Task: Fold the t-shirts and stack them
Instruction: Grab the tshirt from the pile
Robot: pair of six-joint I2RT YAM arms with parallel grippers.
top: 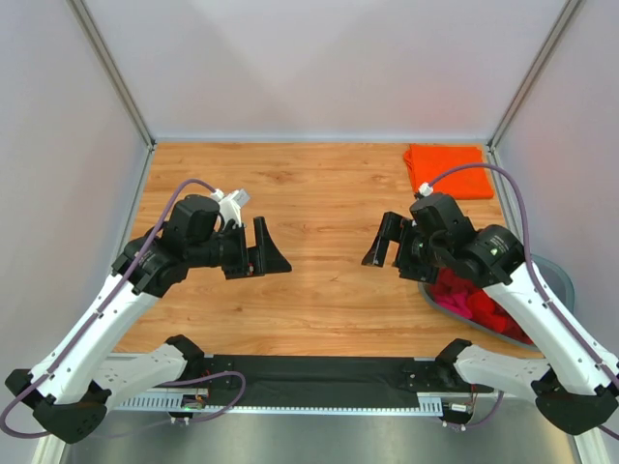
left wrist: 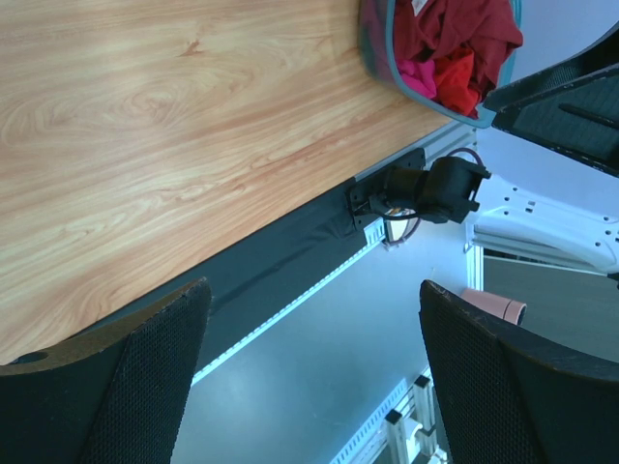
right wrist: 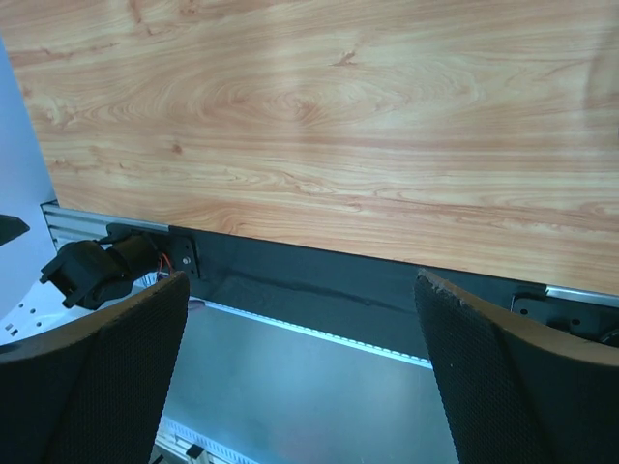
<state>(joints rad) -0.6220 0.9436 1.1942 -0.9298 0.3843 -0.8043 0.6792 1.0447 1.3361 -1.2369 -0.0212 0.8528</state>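
Pale tag (left wrist: 419,6) on maroon t-shirt (left wrist: 469,24), unreadable

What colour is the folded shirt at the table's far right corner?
Bright orange, plain; the folded t-shirt shows best in the top external view.

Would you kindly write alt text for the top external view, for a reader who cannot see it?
Over a wooden table, the left gripper and right gripper hover open, empty and facing each other. A folded orange t-shirt lies at the far right corner; a grey tub at the near right holds crumpled red and pink t-shirts.
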